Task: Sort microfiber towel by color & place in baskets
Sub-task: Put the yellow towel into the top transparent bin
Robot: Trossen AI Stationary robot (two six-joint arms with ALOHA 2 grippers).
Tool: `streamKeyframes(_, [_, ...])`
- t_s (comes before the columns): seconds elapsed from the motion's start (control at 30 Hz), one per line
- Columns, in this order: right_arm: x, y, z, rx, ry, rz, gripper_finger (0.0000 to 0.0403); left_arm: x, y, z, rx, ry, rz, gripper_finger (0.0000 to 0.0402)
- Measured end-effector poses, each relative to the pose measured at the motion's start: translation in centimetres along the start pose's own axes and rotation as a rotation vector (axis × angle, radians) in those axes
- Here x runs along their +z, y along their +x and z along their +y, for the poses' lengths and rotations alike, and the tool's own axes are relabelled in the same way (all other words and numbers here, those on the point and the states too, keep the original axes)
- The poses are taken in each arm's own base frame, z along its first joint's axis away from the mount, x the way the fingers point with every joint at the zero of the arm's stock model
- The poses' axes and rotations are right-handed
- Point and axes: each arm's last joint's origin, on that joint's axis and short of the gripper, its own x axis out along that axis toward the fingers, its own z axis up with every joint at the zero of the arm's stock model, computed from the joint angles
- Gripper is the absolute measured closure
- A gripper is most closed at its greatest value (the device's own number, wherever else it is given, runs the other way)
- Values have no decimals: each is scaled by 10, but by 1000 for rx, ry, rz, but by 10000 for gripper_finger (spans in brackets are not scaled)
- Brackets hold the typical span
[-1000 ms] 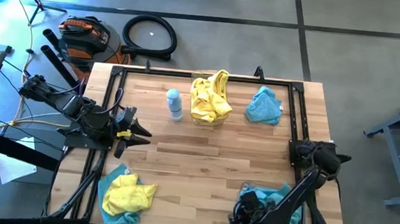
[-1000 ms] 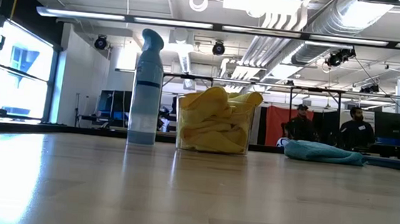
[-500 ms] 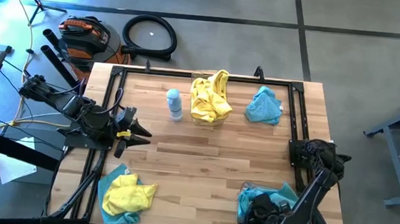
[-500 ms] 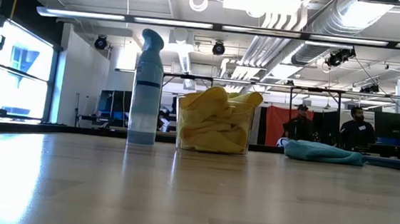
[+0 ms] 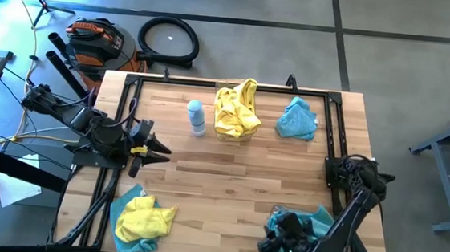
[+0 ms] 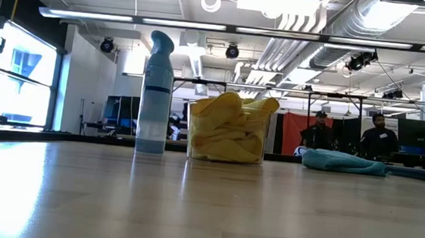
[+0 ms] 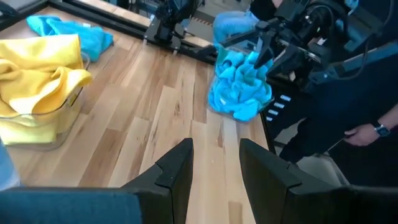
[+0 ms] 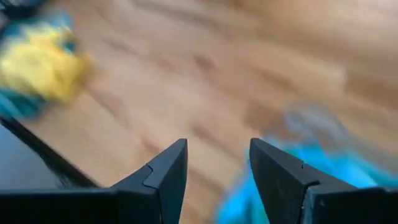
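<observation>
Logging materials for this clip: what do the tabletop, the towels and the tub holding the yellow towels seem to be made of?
Tabletop: pale wood planks, with visible seams, grain and a slight sheen. Yellow towels and teal towel: soft cloth, matte, crumpled into folds. Tub: likely clear plastic, since the towels show through its wall.

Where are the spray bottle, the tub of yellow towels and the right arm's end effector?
Spray bottle (image 5: 197, 116): high view, on its body.
Tub of yellow towels (image 6: 225, 156): low view, clear front wall.
Right end effector (image 8: 217, 163): right wrist view, gap between its open fingertips.
</observation>
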Motion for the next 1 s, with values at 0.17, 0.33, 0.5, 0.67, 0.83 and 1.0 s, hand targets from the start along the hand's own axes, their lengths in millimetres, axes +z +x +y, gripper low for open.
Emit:
streamKeyframes(0.17, [25,15,13,89,2,-250,240,3,0,0,17,18,-41,284])
streamKeyframes(0.33, [62,45,28,32,-2,-320,246,6,0,-1,38,44,-80,284])
streamKeyframes(0.5, [101,83,48,-17,-104,-162,247,7,0,-1,56,62,-98,284])
streamKeyframes(0.67, [133,114,68,94,-287,-32,247,7,0,-1,58,59,-99,284])
streamKeyframes(0.83, [154,144,77,208,-370,-9,247,7,0,0,63,91,-95,284])
streamKeyframes(1.0, [161,169,80,321,-395,-10,247,6,0,0,67,94,-88,284])
